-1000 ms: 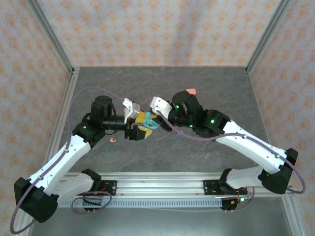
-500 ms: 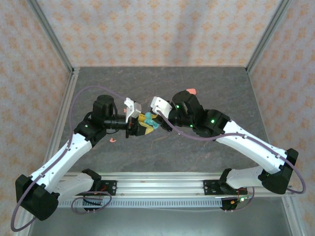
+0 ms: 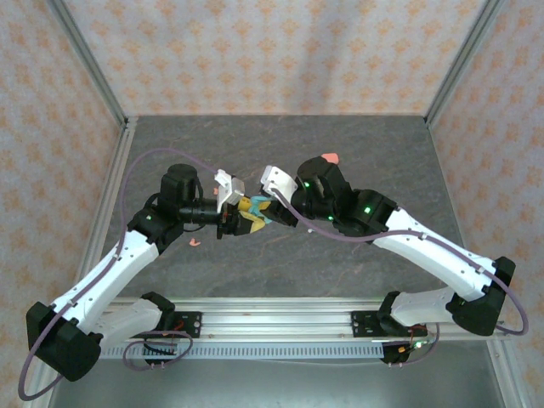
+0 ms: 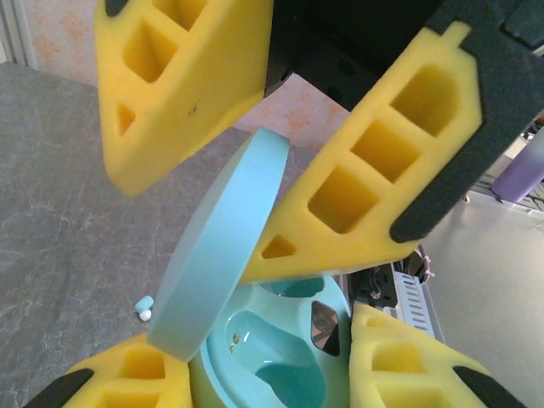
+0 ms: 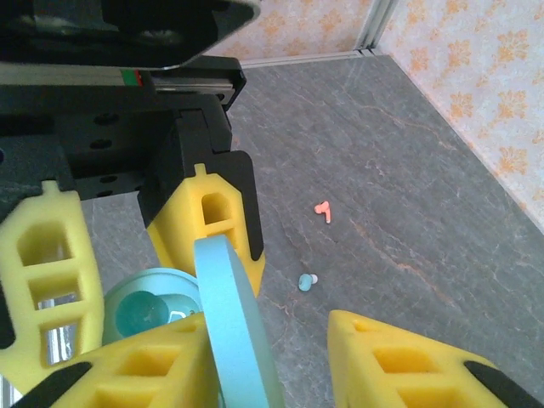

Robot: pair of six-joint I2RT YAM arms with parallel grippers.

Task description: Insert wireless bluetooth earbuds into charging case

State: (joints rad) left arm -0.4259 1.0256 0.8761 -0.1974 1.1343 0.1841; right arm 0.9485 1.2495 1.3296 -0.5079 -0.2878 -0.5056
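Left wrist view, nearest first: the left gripper (image 4: 268,370) has just closed its yellow foam fingers onto the base of the teal charging case (image 4: 255,348), where a second ago it stood open beside the case. The lid (image 4: 225,246) stands swung up, and the moulded wells under it look empty. Just beyond, the right gripper (image 5: 268,321), pinched tight a moment ago, has spread: one finger rests against the inner face of the lid and the other stands clear, so it has hold of nothing. That reads as a handover, leaving the left arm to steady the open case above the middle of the desk (image 3: 357,136) and the right free to fetch. On the desk beyond lie a teal earbud (image 4: 143,308) and a coral-pink earbud (image 5: 322,209), both uninserted. A pink case (image 3: 328,159) sits near the far edge.
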